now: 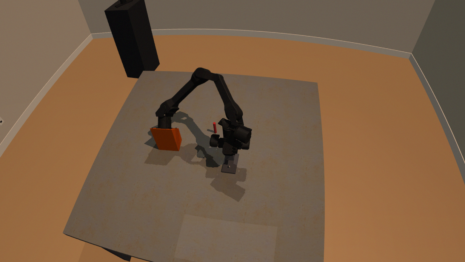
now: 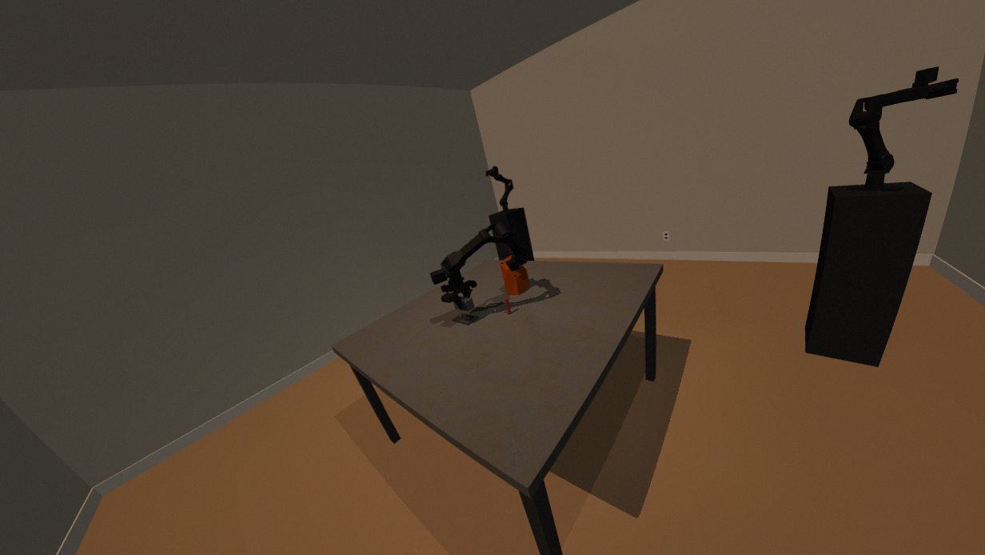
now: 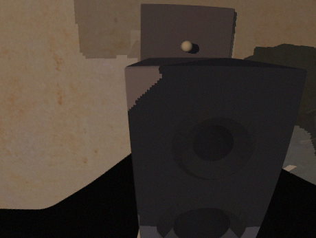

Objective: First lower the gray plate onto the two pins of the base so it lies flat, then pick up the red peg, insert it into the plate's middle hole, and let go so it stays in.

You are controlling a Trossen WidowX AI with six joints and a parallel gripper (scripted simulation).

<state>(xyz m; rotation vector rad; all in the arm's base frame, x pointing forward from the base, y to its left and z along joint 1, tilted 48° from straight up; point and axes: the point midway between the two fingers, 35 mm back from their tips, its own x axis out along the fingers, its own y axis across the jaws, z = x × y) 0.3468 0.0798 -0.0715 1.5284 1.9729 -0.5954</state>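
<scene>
My gripper (image 1: 229, 153) (image 2: 459, 299) (image 3: 188, 152) is shut on the gray plate (image 2: 465, 304) (image 3: 213, 100), with a black finger on each side of it. The plate hangs a little above the base (image 1: 231, 170) (image 2: 466, 320) (image 3: 159, 29) and covers part of it in the wrist view. Two round openings of the plate show there. One pale pin (image 1: 228, 166) (image 3: 187, 46) of the base shows beyond the plate's far edge; the other pin is hidden. The plate's exact tilt is hard to tell. The red peg (image 1: 214, 127) (image 2: 508, 306) stands upright on the table, apart from the gripper.
The orange block (image 1: 166, 139) (image 2: 515, 279) under the arm's foot stands on the table (image 1: 283, 195) (image 2: 551, 345). The arm arches over the table behind the peg in the top view. Black pedestals (image 1: 130, 39) (image 2: 868, 275) stand beyond the table.
</scene>
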